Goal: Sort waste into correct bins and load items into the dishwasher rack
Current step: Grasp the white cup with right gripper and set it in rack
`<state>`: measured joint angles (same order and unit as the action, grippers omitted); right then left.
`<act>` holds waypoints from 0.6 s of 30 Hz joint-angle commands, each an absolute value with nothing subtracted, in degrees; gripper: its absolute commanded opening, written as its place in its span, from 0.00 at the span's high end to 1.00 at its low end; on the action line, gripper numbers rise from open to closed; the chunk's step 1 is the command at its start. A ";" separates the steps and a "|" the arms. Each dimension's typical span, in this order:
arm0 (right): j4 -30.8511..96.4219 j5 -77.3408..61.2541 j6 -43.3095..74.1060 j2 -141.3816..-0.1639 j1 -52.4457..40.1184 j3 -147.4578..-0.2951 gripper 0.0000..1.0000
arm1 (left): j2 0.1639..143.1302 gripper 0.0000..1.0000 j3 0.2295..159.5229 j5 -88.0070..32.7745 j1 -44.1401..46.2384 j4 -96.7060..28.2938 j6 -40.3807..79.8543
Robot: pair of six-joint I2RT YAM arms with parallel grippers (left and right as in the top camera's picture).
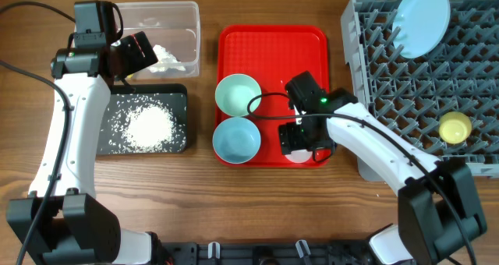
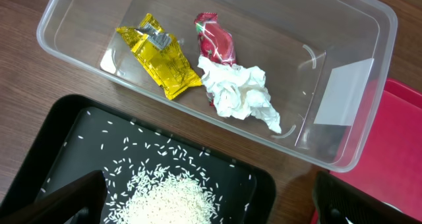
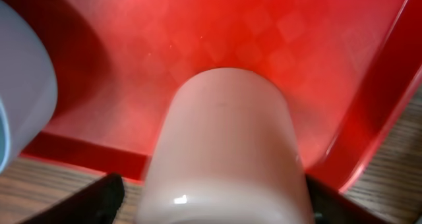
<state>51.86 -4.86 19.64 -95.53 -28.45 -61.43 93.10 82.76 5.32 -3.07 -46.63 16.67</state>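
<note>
Right gripper (image 3: 214, 199) straddles pink cup (image 3: 224, 132) on red tray (image 3: 198, 39), clamp unclear; blue bowl (image 3: 23, 85) beside.

A smooth pale pink plastic cup (image 3: 224, 145) fills the middle of the right wrist view, standing on a flat red plastic serving tray (image 3: 198, 39) with a faint diamond texture, close to a corner of its raised rim. The right gripper (image 3: 211, 201) straddles the cup, one dark finger (image 3: 89, 197) on each side, though actual contact cannot be judged. A pale blue rounded bowl (image 3: 23, 92) sits on the tray beside the cup, and the brown wooden table (image 3: 389, 178) shows beyond the rim.
</note>
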 commanded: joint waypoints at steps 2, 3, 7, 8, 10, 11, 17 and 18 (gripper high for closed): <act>51.24 -3.88 20.10 -96.86 -28.27 -59.55 0.49 | 91.83 0.00 82.83 6.02 -3.38 -46.50 17.19; 51.03 -3.88 20.60 -96.86 -28.25 -59.61 0.61 | 91.83 0.00 82.83 6.02 -3.38 -46.50 17.19; 54.04 -3.90 20.86 -95.35 -26.98 -63.29 0.64 | 91.83 0.00 82.83 6.02 -3.38 -46.50 17.19; 56.16 -3.97 20.21 -94.59 -26.74 -66.22 0.63 | 91.83 0.00 82.83 6.02 -3.38 -46.50 17.19; 61.73 -3.90 18.15 -93.23 -25.69 -74.28 0.64 | 91.83 0.00 82.83 6.02 -3.38 -46.50 17.19; 65.49 -3.90 17.19 -92.31 -24.49 -79.94 0.64 | 91.83 0.00 82.83 6.02 -3.38 -46.50 17.19; 74.30 -1.93 11.75 -87.88 -4.82 -96.31 0.63 | 91.83 0.00 82.83 6.02 -3.38 -46.50 17.19; 73.89 -0.89 11.05 -87.77 1.34 -96.31 0.63 | 91.83 0.00 82.83 6.02 -3.38 -46.48 17.19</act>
